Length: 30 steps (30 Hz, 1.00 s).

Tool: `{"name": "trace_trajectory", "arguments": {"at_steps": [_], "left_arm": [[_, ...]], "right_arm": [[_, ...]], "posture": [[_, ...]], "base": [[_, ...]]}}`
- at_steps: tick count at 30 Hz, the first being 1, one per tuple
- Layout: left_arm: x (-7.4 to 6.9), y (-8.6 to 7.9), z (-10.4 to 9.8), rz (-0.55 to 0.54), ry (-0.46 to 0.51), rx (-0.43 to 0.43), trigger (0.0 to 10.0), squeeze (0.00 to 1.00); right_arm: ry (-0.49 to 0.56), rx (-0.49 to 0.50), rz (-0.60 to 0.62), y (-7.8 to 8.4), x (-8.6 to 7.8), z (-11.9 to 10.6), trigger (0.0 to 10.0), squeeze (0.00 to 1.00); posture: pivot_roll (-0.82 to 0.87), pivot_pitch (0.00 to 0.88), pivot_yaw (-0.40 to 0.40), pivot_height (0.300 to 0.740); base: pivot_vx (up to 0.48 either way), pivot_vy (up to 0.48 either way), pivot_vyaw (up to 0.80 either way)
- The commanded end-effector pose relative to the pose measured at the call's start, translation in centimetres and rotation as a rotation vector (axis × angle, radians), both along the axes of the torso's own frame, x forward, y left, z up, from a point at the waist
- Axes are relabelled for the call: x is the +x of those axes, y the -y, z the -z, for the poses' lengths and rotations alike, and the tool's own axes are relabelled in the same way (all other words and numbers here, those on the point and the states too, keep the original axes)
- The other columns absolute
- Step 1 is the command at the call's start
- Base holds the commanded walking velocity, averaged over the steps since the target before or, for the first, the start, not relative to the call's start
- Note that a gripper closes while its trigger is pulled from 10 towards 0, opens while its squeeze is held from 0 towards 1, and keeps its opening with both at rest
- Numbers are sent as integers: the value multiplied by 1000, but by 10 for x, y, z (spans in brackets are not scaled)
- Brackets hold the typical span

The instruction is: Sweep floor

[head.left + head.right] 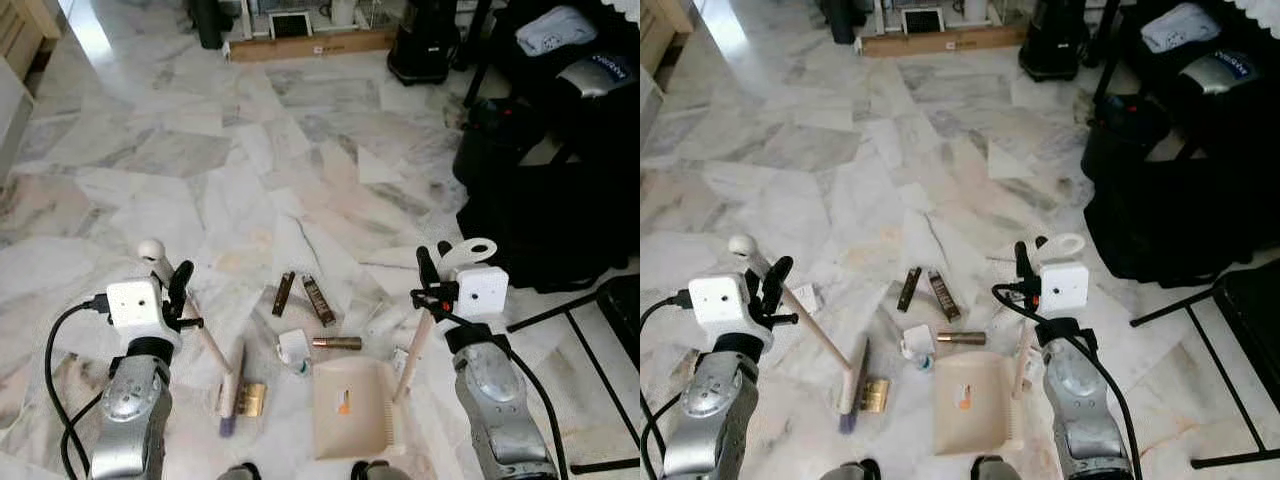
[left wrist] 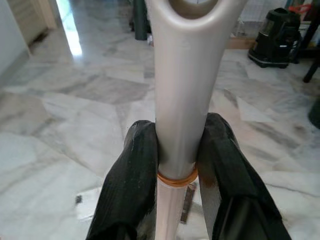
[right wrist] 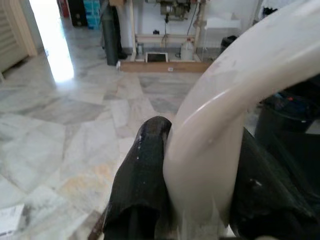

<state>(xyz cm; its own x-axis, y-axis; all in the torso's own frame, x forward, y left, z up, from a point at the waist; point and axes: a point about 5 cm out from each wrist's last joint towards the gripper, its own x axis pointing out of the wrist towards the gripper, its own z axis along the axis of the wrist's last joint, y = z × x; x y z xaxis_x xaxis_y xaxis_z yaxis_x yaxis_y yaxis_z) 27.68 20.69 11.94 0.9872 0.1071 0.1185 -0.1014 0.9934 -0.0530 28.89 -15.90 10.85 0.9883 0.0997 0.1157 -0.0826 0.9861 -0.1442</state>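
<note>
My left gripper (image 1: pixel 178 290) is shut on the pale handle of a small broom (image 1: pixel 205 340), whose brush head (image 1: pixel 232 395) rests on the marble floor. In the left wrist view both fingers (image 2: pixel 132 175) clamp the handle (image 2: pixel 180 100). My right gripper (image 1: pixel 432 275) is shut on the cream dustpan's upright handle (image 1: pixel 415 350). The pan (image 1: pixel 350 410) lies flat on the floor between my arms. Litter lies just beyond the pan: two brown bars (image 1: pixel 284 293) (image 1: pixel 319 300), a bronze tube (image 1: pixel 337 343), a white scrap (image 1: pixel 293 348), and a gold wrapper (image 1: pixel 250 400) beside the brush.
Black bags and gear (image 1: pixel 540 180) stand close on the right, with black stand legs (image 1: pixel 590 340) on the floor near my right arm. A long cardboard box (image 1: pixel 310 45) and a black appliance (image 1: pixel 425 45) sit at the far side. Open marble floor (image 1: pixel 150 150) stretches ahead and left.
</note>
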Motion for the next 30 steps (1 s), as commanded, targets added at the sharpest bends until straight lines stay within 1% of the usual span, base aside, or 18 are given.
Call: {"name": "trace_trajectory", "arguments": {"at_steps": [1, 5, 7, 11, 13, 14, 16, 22, 24, 27, 28, 30], "left_arm": [[2, -3, -4, 2, 15, -8, 10000, 0], [7, -5, -7, 2, 22, -25, 10000, 0], [10, -6, -9, 5, 27, -31, 10000, 0], [12, -7, -8, 4, 23, -46, 10000, 0], [13, -6, -7, 17, 15, -40, 10000, 0], [13, -6, -7, 17, 15, -40, 10000, 0], [13, -5, -6, 29, 9, -38, 10000, 0], [12, -7, -5, 36, 2, -36, 10000, 0], [12, -7, -5, 40, 0, -36, 10000, 0], [12, -6, -5, 43, -2, -37, 10000, 0], [12, -6, -5, 44, -1, -35, 10000, 0], [12, -7, -5, 46, -2, -35, 10000, 0]], "right_arm": [[-2, -22, 14, 4, -3, 4, 10000, 0], [0, -20, 17, 5, -6, 6, 10000, 0], [9, -47, -2, 3, -9, 5, 10000, 0], [-1, -45, 15, 6, -17, 10, 10000, 0], [-20, -65, 15, 6, -24, 19, 10000, 0], [-20, -65, 15, 6, -24, 19, 10000, 0], [-48, -94, 25, 6, -29, 30, 10000, 0], [-49, -83, 43, 6, -30, 34, 10000, 0], [-64, -84, 53, 8, -31, 39, 10000, 0], [-82, -29, 92, 12, -38, 45, 10000, 0], [-91, -40, 108, 15, -42, 48, 10000, 0], [-99, -20, 153, 20, -47, 50, 10000, 0]], "posture": [[-55, 252, 15, 740], [-52, 260, 19, 740], [-55, 267, 24, 740], [-60, 270, 31, 740], [-57, 277, 40, 740], [-57, 277, 40, 740], [-56, 280, 44, 740], [-47, 280, 50, 740], [-45, 280, 55, 740], [-39, 278, 60, 740], [-42, 277, 64, 740], [-45, 278, 67, 740]], "base": [[0, 0, 0], [0, 0, 0], [0, 0, 0], [0, 0, 0], [0, 0, 0], [0, 0, 0], [0, 0, 0], [0, 0, 0], [0, 0, 0], [0, 0, 0], [0, 0, 0], [0, 0, 0]]}}
